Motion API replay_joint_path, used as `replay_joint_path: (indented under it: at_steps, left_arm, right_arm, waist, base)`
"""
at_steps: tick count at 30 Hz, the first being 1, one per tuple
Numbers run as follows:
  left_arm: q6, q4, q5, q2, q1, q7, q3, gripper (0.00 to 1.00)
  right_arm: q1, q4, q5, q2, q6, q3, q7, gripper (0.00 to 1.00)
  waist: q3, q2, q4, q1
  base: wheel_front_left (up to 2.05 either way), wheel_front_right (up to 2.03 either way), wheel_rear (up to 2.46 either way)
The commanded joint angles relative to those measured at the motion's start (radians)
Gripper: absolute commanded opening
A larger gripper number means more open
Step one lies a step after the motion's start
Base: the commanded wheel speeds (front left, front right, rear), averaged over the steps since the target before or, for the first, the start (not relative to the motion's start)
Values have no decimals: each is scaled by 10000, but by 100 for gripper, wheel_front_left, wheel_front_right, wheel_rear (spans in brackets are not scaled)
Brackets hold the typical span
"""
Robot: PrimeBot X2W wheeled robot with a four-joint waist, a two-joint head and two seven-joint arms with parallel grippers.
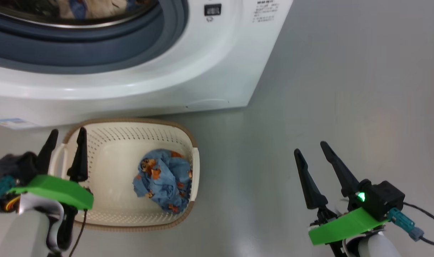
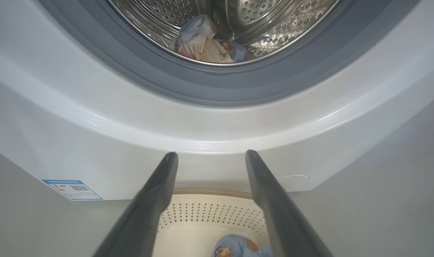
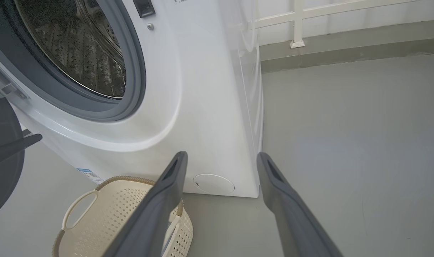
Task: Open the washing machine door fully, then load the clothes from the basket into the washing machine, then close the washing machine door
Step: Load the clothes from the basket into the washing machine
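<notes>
My left tool (image 1: pixel 68 131) hangs spread and empty over the left rim of the basket (image 1: pixel 131 122); my right tool (image 1: pixel 309 146) — also spread, holding nothing — hovers above the grey floor (image 1: pixel 345 89). One bear-print garment (image 1: pixel 165 180) lies in the basket before the open washing machine (image 1: pixel 202 71), more clothes (image 2: pixel 202 46) in its drum (image 2: pixel 274 21).

A white washing machine (image 1: pixel 217 71), its gasket (image 1: pixel 77 46) grey-blue, its drum (image 2: pixel 281 25) bright steel dotted with holes; low on the machine's front, a blue-bordered white label (image 2: pixel 72 189); before the machine, a cream basket (image 1: pixel 109 150) with diamond perforations and a brown woven-look rim; there too, light-blue clothes (image 1: pixel 165 180) printed with orange-brown bears; beside the machine, plain grey floor (image 1: pixel 345 89).
</notes>
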Motion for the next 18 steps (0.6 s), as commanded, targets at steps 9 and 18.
replay_joint_path:
  at_steps: [9,18]
  left_arm:
    - [-432,2653,-210,358,-2031,171,-626,100]
    - [-476,3955,-1744,410,-3165,541,-2952,100]
  right_arm:
    - [-599,-610,-90,19,90,288,-120,100]
    - [-955,-861,-142,19,90,296,-120,100]
  waist:
    - [2128,-1,-666,0]
    - [3376,-1,-736,0]
  base:
    - [0,0,0]
    - [0,0,0]
